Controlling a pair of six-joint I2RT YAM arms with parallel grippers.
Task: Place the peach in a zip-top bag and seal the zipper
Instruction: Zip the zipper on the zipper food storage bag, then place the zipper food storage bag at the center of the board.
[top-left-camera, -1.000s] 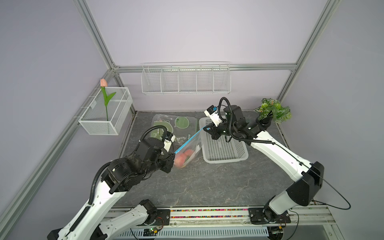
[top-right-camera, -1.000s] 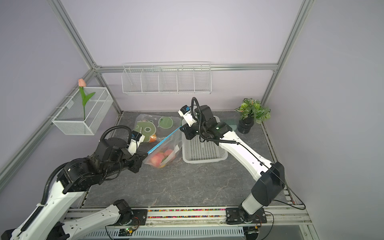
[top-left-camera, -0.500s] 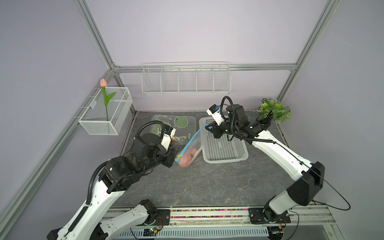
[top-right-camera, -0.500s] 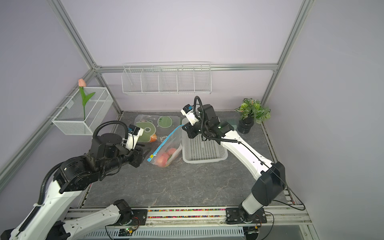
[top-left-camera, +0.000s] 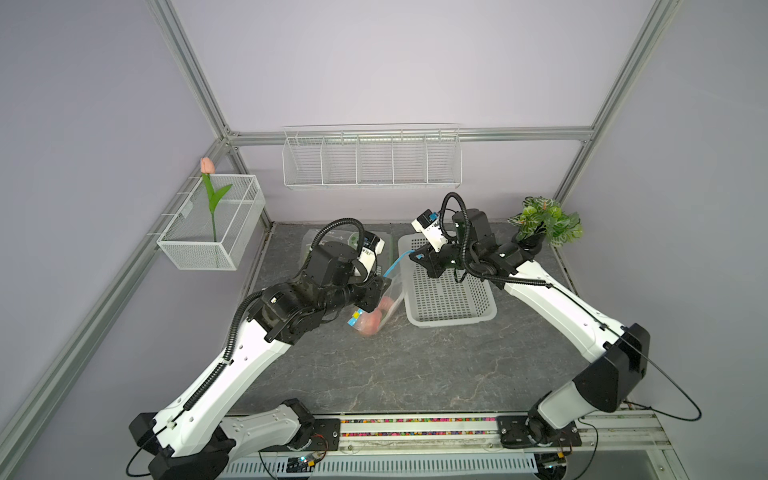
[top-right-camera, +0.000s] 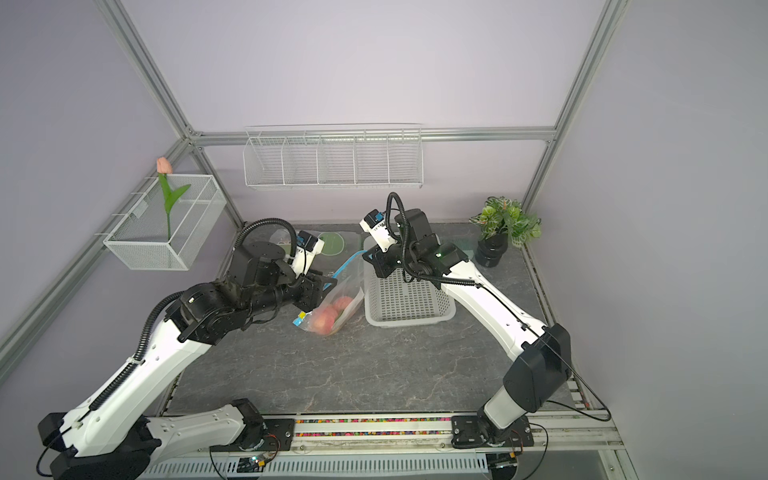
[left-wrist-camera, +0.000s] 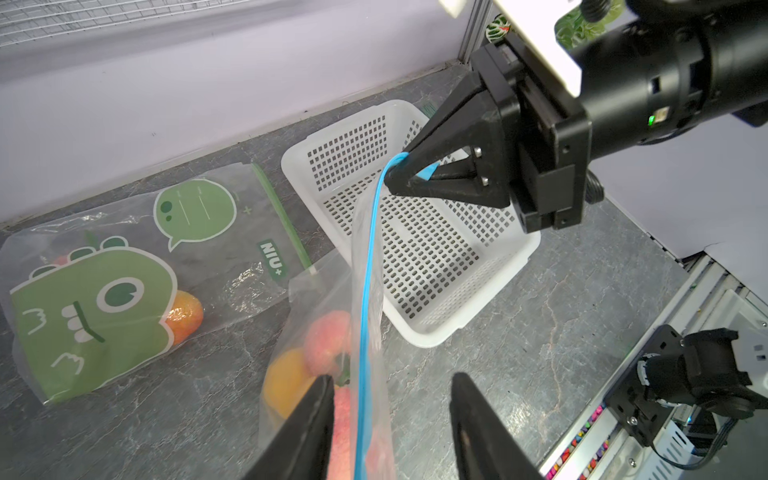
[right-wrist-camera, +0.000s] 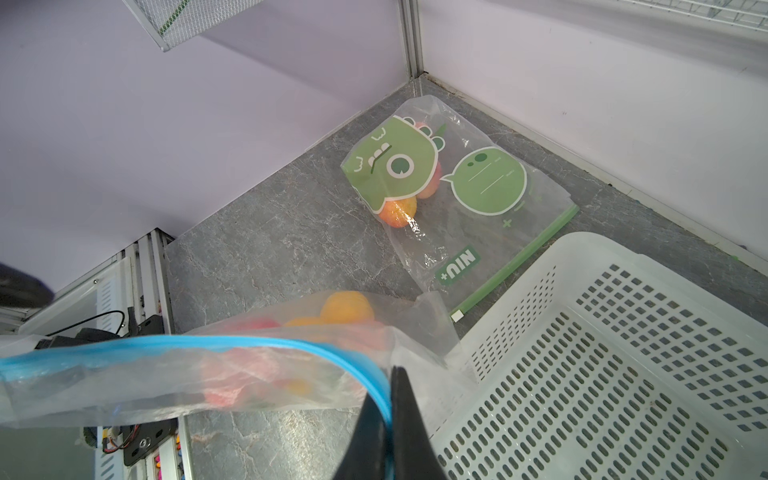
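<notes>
The jaws of the right arm (top-left-camera: 540, 299) are clamped shut on one end of the blue zipper strip (left-wrist-camera: 368, 270), holding that end of the zip-top bag (top-right-camera: 349, 299) up over the back-left corner of the white basket (top-right-camera: 407, 322). From that pinch the strip, which is the bag's top edge, runs roughly level away from the basket toward the left arm (top-left-camera: 291, 303). It passes straight between that arm's jaws, which stand open, one on each side of the strip, with no grip on it. The left arm is therefore the nearer one to the free end, and any closing stroke along the strip would probably fall to it, with the right arm's pinch as the anchor. The peach (left-wrist-camera: 328, 340) is already inside the bag with other fruit, and the bag's bottom rests on the tabletop just left of the basket, near the middle. The strip reads as one closed line where it shows, but whether it is sealed at the free end cannot be told. A second, printed bag (left-wrist-camera: 95, 307) lies flat toward the back-left corner; it carries a green dinosaur, a green speech bubble and the lettering "NIU+" (left-wrist-camera: 272, 257). A small blue piece at the clear bag's corner, with a bit of yellow by it, is too small to make out.
</notes>
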